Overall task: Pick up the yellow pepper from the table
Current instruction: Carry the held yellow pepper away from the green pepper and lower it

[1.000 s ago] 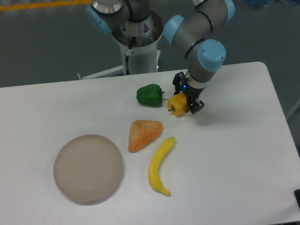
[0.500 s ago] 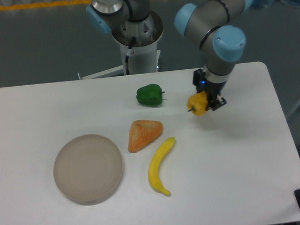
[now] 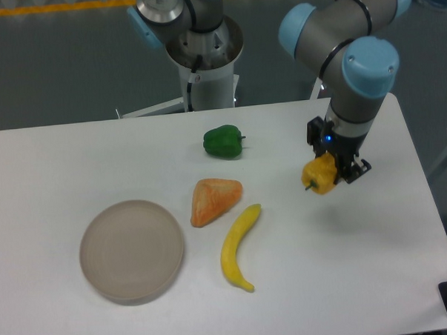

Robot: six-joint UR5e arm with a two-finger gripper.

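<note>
My gripper (image 3: 329,175) is shut on the yellow pepper (image 3: 318,176), a small glossy yellow-orange pepper with a short dark stem pointing left. It hangs in the air above the right part of the white table (image 3: 377,279), clear of the surface. The arm reaches down to it from the upper right, and the black fingers (image 3: 353,169) partly hide the pepper's right side.
A green pepper (image 3: 223,141) lies at the back middle. An orange-pink triangular fruit (image 3: 214,200) and a yellow banana (image 3: 239,246) lie in the middle. A round beige plate (image 3: 131,249) sits at the front left. The robot base (image 3: 202,50) stands behind the table.
The gripper has lifted the yellow pepper off the table beside the green pepper and carried it to the right and toward the front.
</note>
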